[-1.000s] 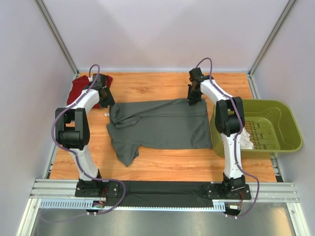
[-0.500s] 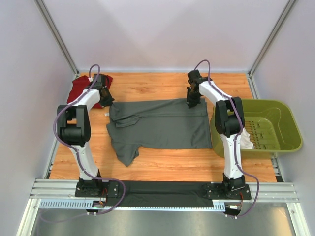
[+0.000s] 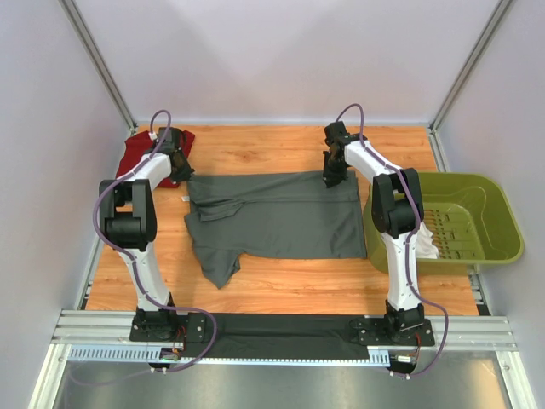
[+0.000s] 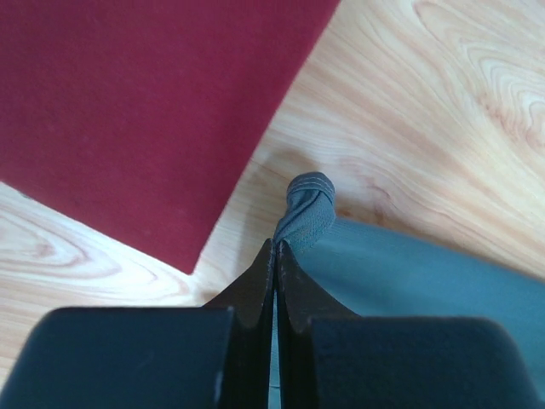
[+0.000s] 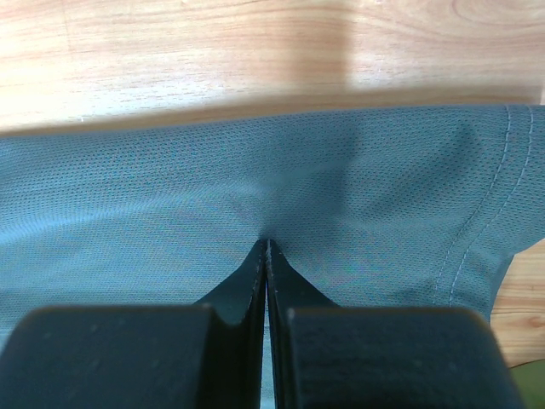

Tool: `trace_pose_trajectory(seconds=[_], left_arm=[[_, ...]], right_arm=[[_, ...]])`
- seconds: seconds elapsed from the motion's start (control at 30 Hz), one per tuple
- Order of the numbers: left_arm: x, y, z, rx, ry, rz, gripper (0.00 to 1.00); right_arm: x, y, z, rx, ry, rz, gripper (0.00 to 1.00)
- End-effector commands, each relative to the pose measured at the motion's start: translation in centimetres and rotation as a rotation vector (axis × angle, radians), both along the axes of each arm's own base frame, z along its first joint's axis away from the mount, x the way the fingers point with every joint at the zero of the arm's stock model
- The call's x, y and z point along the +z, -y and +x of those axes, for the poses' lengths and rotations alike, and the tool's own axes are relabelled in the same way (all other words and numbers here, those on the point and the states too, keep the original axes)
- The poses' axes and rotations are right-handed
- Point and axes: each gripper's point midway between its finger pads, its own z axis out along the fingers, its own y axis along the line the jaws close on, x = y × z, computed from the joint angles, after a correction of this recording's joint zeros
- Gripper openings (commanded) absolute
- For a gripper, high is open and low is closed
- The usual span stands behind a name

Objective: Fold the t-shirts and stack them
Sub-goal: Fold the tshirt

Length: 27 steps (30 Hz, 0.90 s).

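overhead view: a dark grey t-shirt [image 3: 277, 217] lies spread flat across the middle of the wooden tabletop [image 3: 281, 285]. a dark red t-shirt [image 3: 136, 155] lies folded at upper left, and an olive basket [image 3: 498, 209] stands at right. only the wrist views show the grips. the left claw [image 4: 275, 245], pressed together, pinches a rolled grey corner just beside the red shirt's edge. the right claw [image 5: 266, 244], pressed together, pinches grey fabric near a stitched hem.
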Motion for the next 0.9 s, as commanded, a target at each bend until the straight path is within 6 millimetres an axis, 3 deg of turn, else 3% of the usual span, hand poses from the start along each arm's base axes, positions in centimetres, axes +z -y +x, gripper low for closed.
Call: trace_pose_trajectory(seconds=[0.0, 0.13, 0.33, 0.5, 0.6, 0.63, 0.67, 0.73, 0.83, 0.87], left_arm=[[4.1, -1.0, 2.7, -0.01, 0.142, 0.041, 0.0], [4.4, -1.2, 3.2, -0.017, 0.153, 0.059, 0.0], [2.2, -1.4, 2.3, -0.001, 0.104, 0.062, 0.0], [2.8, -1.7, 2.8, -0.014, 0.109, 0.065, 0.03], [4.0, -1.2, 2.1, -0.032, 0.098, 0.045, 0.21], [4.6, -1.1, 1.8, -0.032, 0.1, 0.038, 0.34], [6.2, -0.8, 1.3, -0.04, 0.126, 0.019, 0.39], [7.0, 0.6, -0.5, -0.072, 0.117, -0.031, 0.5], [9.5, 1.1, -3.5, -0.043, 0.133, -0.042, 0.59], [10.2, 2.3, -5.2, -0.028, 0.124, -0.063, 0.59]], right_arm=[[0.8, 0.8, -0.3, 0.003, 0.015, -0.039, 0.0], [0.6, 0.9, -0.3, 0.0, 0.013, -0.041, 0.0], [0.5, 0.9, -0.5, 0.0, 0.009, -0.04, 0.0], [0.3, 0.8, -0.7, 0.004, 0.001, -0.033, 0.0], [0.6, 0.7, -0.7, 0.005, 0.008, -0.03, 0.0], [0.8, 0.8, -0.6, 0.006, 0.012, -0.028, 0.0], [0.9, 0.7, -0.6, 0.008, 0.014, -0.026, 0.0], [1.1, 0.6, -0.6, 0.009, 0.016, -0.019, 0.0], [1.1, 0.3, -0.6, 0.008, 0.018, -0.006, 0.0], [1.1, 0.3, -0.6, 0.005, 0.016, -0.002, 0.0]])
